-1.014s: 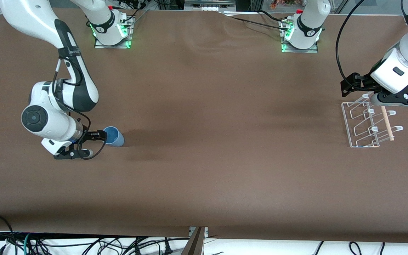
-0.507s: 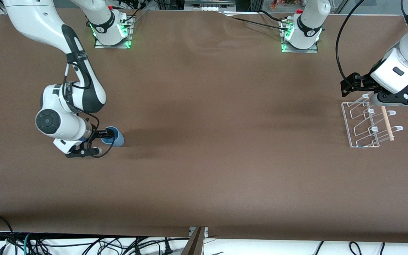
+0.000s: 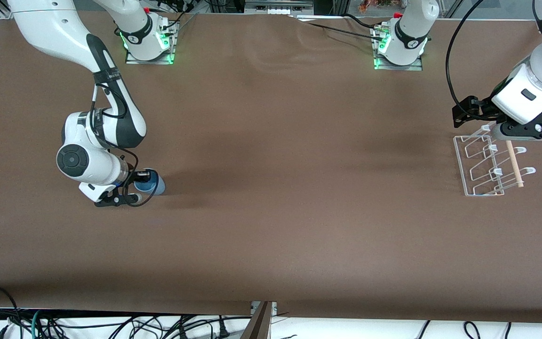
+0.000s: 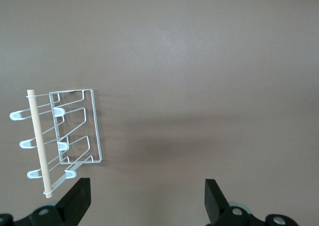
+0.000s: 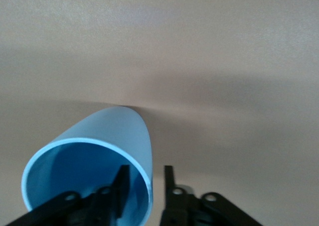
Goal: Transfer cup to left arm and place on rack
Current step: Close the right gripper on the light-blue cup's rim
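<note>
Over the last second, moved in on the cup (image 3: 151, 182): right gripper (image 3: 142, 176) advanced from just beside the rim to straddling it. In the right wrist view, one finger (image 5: 121, 188) now inside the cup (image 5: 89, 169) mouth, the other finger (image 5: 169, 186) outside the wall, with the blue rim between them. Jaws narrowly apart, not yet pressed onto the plastic as far as can be seen, so still open around the wall rather than gripping it.

Cup unmoved across the three front frames: standing on the desk (image 3: 271, 197) toward the right arm's end, mouth up. Rack (image 3: 487, 165) at the left arm's end of the desk, well apart from the cup, wooden dowel (image 3: 514, 165) along one side, hooks bare.

Left gripper (image 4: 147, 201) waiting above the rack end of the desk, spread wide open and holding nothing; rack (image 4: 62, 139) visible below it in the left wrist view. No change there.

Meaning for the task, as a judgement: approach finished, pinch on the rim next, then lift and carry toward the middle for the handover. Everything after the grasp still undone. Thin-wall pinch likely to let a light tumbler tilt or swing if closed off-centre.
</note>
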`<state>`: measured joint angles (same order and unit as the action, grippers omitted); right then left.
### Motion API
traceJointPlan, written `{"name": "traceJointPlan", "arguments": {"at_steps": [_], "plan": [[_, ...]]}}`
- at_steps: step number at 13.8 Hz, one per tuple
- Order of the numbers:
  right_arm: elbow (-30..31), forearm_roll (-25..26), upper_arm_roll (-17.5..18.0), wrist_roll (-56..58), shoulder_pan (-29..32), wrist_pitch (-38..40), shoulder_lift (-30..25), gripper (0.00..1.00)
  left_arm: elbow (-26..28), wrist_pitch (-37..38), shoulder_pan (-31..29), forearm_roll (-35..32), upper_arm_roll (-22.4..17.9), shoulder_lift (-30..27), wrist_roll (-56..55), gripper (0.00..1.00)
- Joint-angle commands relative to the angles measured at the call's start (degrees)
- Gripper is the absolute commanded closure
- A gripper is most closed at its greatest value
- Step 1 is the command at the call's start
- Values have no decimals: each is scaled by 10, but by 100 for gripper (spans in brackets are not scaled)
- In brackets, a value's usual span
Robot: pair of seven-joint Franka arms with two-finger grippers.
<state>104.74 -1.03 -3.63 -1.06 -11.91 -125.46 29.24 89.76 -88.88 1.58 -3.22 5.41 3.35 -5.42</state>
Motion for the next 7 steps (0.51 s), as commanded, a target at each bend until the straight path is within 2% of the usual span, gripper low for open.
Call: {"name": "traceJointPlan", "arguments": {"at_steps": [1,4,5,7], "plan": [[6,-7,6,-5,6,-4,-13,100,2,7,-3,9,2,-9,-5,0],[5,-12,7,-2,6,-2,-23,100,2,8,-3,9,3,-9,-5,0],[3,-35,9,-12,6,-2,-28,100,2,7,-2,8,3,-8,-4,0],[0,-133,19,-18,6,1,-38,100,2,9,-2,8,3,-8,-4,0]]}}
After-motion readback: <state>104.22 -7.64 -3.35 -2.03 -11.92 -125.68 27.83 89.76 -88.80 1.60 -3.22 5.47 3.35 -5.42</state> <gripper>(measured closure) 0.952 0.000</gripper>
